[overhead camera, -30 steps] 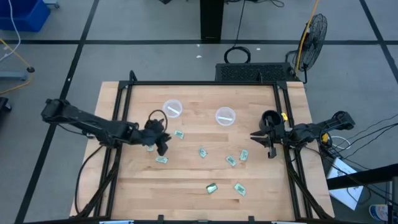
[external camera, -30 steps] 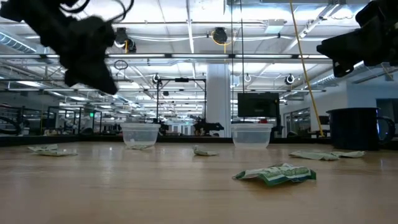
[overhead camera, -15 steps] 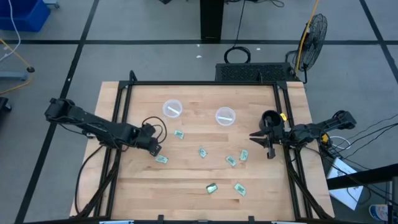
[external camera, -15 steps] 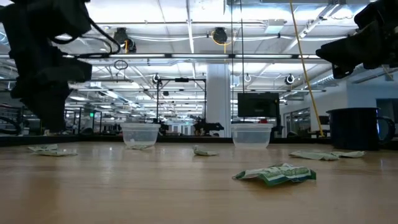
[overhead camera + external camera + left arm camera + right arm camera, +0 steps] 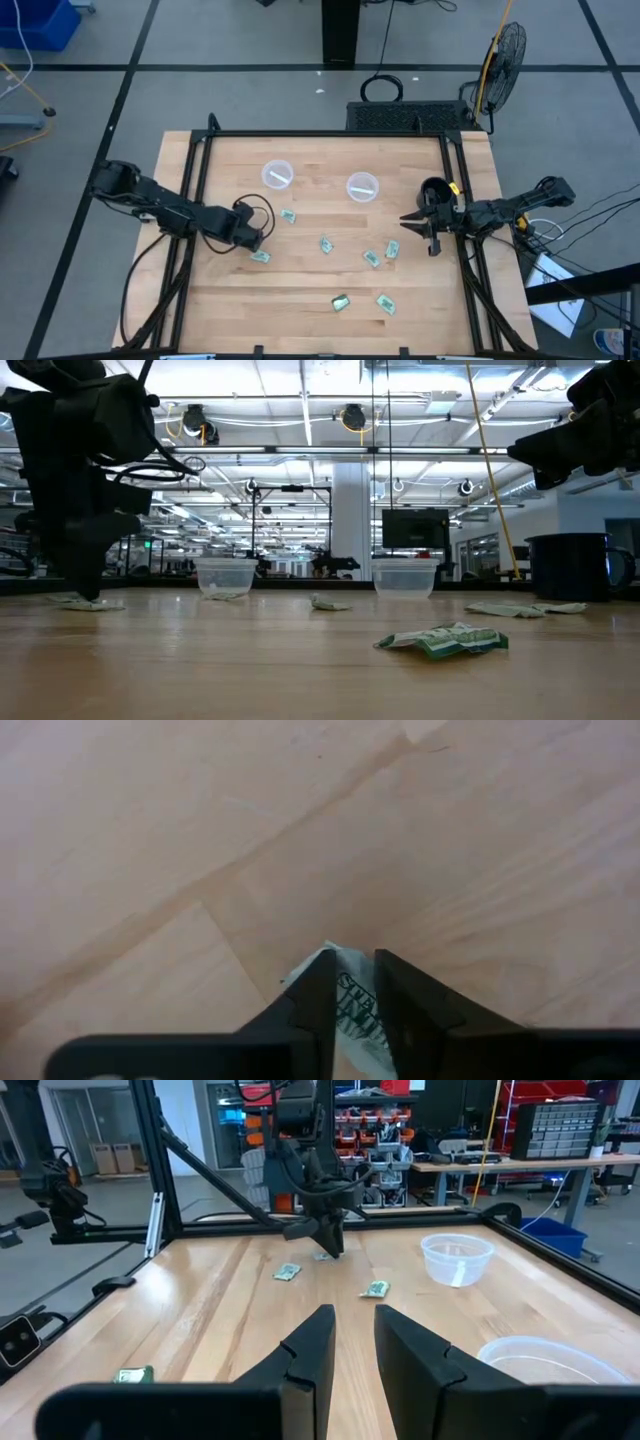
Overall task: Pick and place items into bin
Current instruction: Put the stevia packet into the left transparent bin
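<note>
- Packets: flat, pale green-and-white sachets, eight loose on the wooden table [image 5: 300, 300]; likely light, thin, crinkly and prone to sliding, so best pinched across a raised edge or corner rather than pressed flat.
- Target packet [image 5: 352, 1005]: lies on the table's left side; in the left wrist view its printed end shows between the two dark fingers.
- Left gripper [image 5: 255, 243]: down at the table surface, jaws narrowly parted and straddling the target packet; a firm pinch is not confirmed from these views.
- Other packets: one [image 5: 288, 215] just below the left cup, a cluster near centre [image 5: 371, 257], two nearer the front edge [image 5: 340, 301].
- Clear cups: left cup [image 5: 277, 174] looks empty; right cup [image 5: 362, 186] likewise. These serve as the bins.
- Right gripper [image 5: 418, 224]: waits above the table's right edge beside a dark cup [image 5: 434, 190]; jaws slightly apart, holding nothing.
- Change from a second earlier: the left arm has swung back from near the left cup and dropped onto the packet; its jaws have narrowed. The right arm is unmoved.
</note>
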You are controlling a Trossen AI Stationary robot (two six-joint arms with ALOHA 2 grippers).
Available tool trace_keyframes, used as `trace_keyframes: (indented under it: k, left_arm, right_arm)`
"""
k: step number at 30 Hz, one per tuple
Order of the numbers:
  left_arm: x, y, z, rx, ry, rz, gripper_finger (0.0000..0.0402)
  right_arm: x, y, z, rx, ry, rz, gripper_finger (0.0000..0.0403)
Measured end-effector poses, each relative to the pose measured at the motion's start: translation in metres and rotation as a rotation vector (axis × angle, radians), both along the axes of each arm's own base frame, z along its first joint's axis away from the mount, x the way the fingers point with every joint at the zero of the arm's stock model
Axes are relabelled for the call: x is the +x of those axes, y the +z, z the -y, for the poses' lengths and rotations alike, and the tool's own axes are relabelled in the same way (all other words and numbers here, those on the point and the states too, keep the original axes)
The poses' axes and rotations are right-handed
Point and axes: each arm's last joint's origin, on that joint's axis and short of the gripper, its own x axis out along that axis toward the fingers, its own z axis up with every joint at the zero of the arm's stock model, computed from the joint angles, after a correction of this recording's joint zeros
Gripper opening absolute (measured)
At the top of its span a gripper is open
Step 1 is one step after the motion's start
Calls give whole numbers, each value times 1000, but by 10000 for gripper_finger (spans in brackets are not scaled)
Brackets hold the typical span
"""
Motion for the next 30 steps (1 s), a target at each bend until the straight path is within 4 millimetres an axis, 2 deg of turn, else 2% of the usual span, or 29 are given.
trace_keyframes:
  k: [4, 7, 11, 14, 19, 23, 26, 30]
  left_arm:
    - [-1, 2, -2, 62, 10, 28, 11]
    - [4, 8, -3, 95, 11, 64, 8]
    - [24, 34, -7, 160, -19, 158, 5]
    - [45, 61, -16, 252, -53, 222, 3]
    - [71, 110, -48, 438, -124, 244, 3]
    - [79, 136, -85, 503, -149, 209, 2]
    - [81, 140, -111, 510, -149, 213, 2]
    - [79, 129, -136, 470, -150, 187, 1]
  right_arm:
    - [0, 1, 0, 0, 0, 5, 70]
    - [0, 1, 0, 0, 0, 6, 70]
    - [0, 1, 0, -4, -2, 9, 70]
    - [0, 1, 0, -18, -3, 12, 70]
    - [0, 1, 0, -13, -4, 13, 70]
    - [0, 1, 0, 23, -5, 15, 70]
    - [0, 1, 0, 35, -6, 15, 70]
    - [0, 1, 0, 35, -6, 15, 70]
